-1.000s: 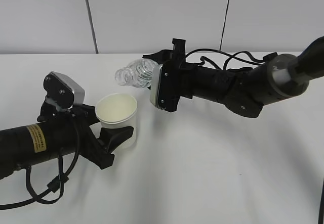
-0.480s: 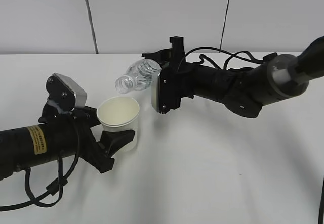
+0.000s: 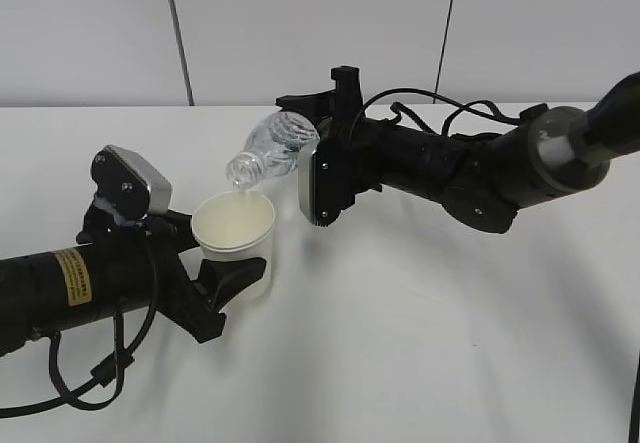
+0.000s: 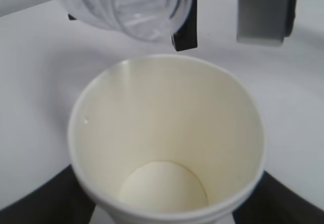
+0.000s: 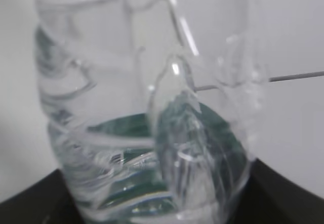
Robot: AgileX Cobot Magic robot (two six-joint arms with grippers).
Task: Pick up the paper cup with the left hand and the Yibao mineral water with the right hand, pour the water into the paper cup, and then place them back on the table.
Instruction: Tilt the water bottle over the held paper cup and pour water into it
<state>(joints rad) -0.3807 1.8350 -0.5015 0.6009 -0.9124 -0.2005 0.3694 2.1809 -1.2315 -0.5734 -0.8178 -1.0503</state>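
the black left arm with the yellow sticker and silver-grey camera block reaches in from the left edge of the exterior view, and its gripper (image 3: 232, 271) is closed around the lower part of the small off-white paper cup with a rolled rim (image 3: 236, 237), holding it upright just above the large plain white tabletop (image 3: 420, 343). from the left wrist view the cup (image 4: 167, 143) fills the frame, its mouth open toward the camera and its pale round bottom visible inside, with the dark fingers (image 4: 35, 198) showing at both lower corners against its wall. the black right arm with the silver-grey block and loose black cables comes in from the right, and its gripper (image 3: 312, 128) clamps the small clear plastic bottle with ribbed shoulders and no cap (image 3: 268, 148), tipped well past level so that its open neck points down and to the left, right over the far rim of the cup. a thin stream seems to fall from the neck into the cup, though it is faint. in the left wrist view the bottle's clear ribbed neck (image 4: 126, 4) hangs just above the cup's far edge. the right wrist view shows the bottle (image 5: 147, 107) close up, a dark green tint seen through the clear wall, and the gripper's dark fingers (image 5: 25, 204) at the lower corners.
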